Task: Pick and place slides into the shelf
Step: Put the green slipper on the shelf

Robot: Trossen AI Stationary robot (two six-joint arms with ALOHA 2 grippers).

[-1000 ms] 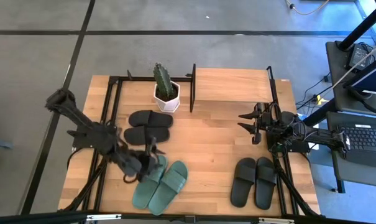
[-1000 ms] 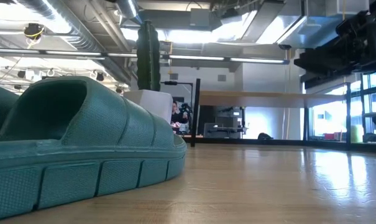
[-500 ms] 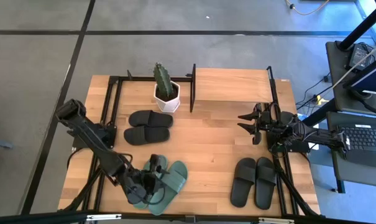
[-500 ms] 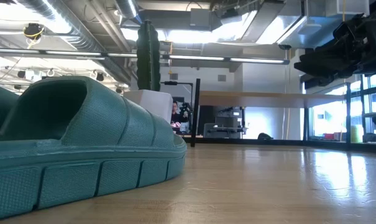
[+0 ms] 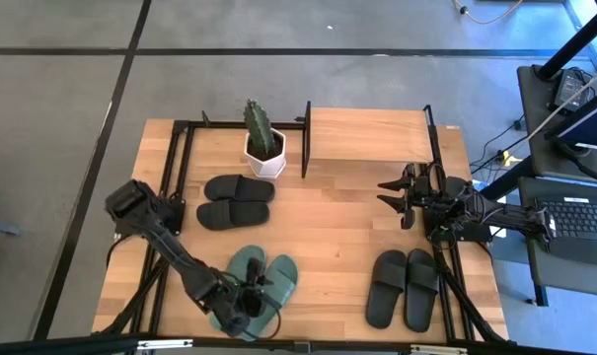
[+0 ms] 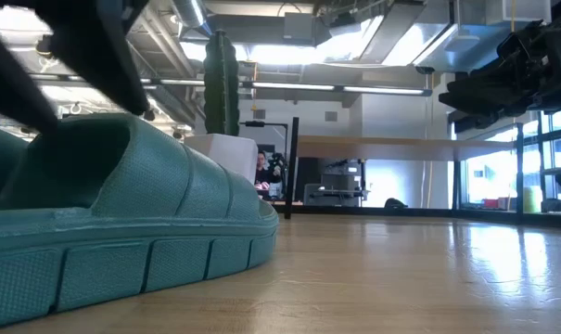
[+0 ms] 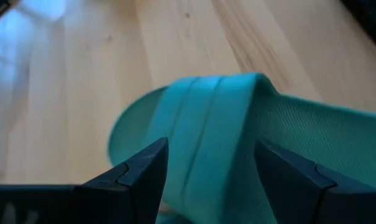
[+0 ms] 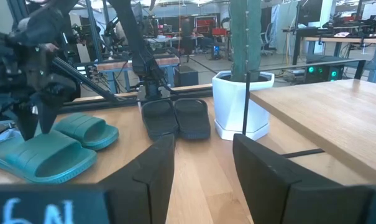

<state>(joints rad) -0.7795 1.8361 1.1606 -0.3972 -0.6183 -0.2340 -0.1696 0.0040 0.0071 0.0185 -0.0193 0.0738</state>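
Note:
The sage-green pair (image 5: 263,286) lies sole-down near the table's near edge, left of centre. My left gripper (image 7: 209,155) is open right above it, one finger on each side of a green slide's wide strap (image 7: 206,118). In the low view the left arm (image 6: 67,56) comes down onto that slide (image 6: 122,213). One black pair (image 5: 237,200) lies by the cactus pot, the other black pair (image 5: 404,288) near the right corner. The shelf (image 5: 367,133) stands at the far edge. My right gripper (image 5: 382,192) hangs open over the table's right side. My left gripper comes from above with its open fingers (image 7: 144,171) straddling the green slide's strap (image 7: 194,143), lying across the slide. Whether the fingers touch the strap I cannot tell. The slide rests flat on the table.
A potted cactus (image 5: 263,138) stands just left of the shelf's black post. A black frame runs along the table's left and right sides. Bare wood lies between the green pair and the right black pair.
My left gripper has moved toward the table's near edge and come down over the green pair; its arm has entered the low view from above. The slides have stayed in place.

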